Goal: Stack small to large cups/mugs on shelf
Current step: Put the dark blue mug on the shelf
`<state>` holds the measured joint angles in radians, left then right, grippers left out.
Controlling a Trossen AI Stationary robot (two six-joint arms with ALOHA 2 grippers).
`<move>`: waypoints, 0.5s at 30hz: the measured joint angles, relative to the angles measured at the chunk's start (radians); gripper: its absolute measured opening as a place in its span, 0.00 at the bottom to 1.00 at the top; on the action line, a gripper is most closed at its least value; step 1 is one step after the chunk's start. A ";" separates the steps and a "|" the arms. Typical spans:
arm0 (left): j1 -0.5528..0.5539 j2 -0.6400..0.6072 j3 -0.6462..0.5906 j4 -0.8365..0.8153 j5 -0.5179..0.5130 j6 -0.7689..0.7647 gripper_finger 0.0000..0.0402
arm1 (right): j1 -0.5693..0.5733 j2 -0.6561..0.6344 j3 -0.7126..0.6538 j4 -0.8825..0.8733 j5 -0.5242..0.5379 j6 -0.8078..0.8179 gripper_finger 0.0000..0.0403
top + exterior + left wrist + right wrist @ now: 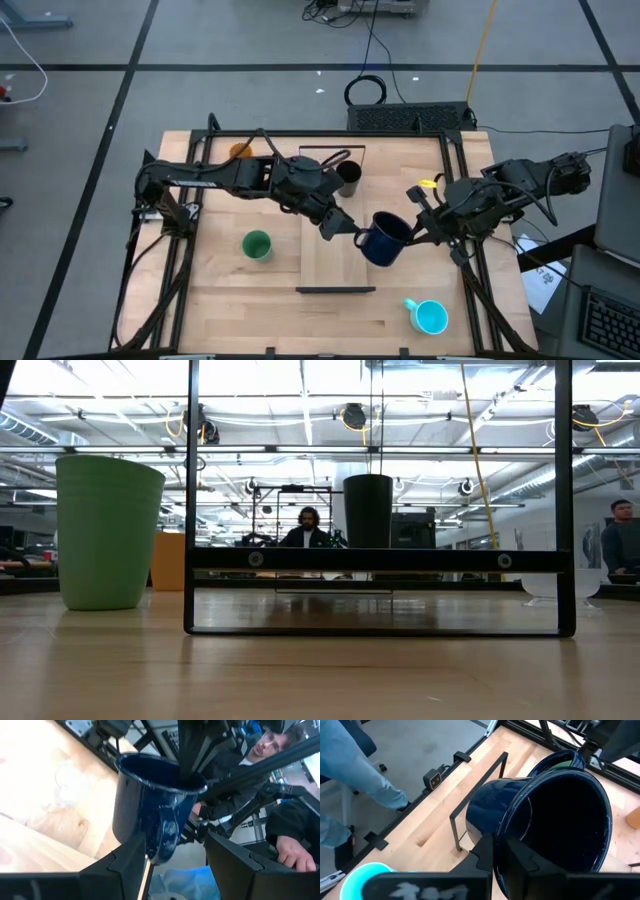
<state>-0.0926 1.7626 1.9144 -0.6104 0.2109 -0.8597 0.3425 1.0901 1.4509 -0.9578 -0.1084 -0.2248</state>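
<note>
though scattered, 6 cups [257,245], 1 shelf [330,262]

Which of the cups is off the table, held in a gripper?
The dark mug with handle: the right gripper pinches its rim above the shelf. Every other cup in view stands.

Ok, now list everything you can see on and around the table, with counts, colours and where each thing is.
table: one, light wood, under both arms
shelf: one, light wood with dark ends, mid-table
black cup: one, black, upright on the shelf's far end
orange cup: one, orange, far left of the tabletop
green cup: one, green, tabletop left of the shelf
bright blue mug: one, bright blue, near right of the tabletop
clear cup: one, clear, tabletop on the right side
dark mug: one, dark blue, tilted, lifted over the shelf's right edge
people: at least two, beyond the table
right gripper: shut on the dark mug's rim
left gripper: open, fingers astride the mug's handle
</note>
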 joint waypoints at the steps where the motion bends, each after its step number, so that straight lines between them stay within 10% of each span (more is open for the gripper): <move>1: -0.004 0.000 0.000 -0.002 -0.002 0.000 0.52 | 0.000 0.002 0.000 0.003 -0.001 0.000 0.02; 15: -0.047 0.089 -0.001 0.017 0.030 -0.031 0.52 | 0.000 0.031 0.000 0.031 0.000 -0.003 0.02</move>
<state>-0.1398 1.8515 1.9133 -0.5929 0.2405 -0.8911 0.3424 1.1207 1.4509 -0.9267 -0.1080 -0.2282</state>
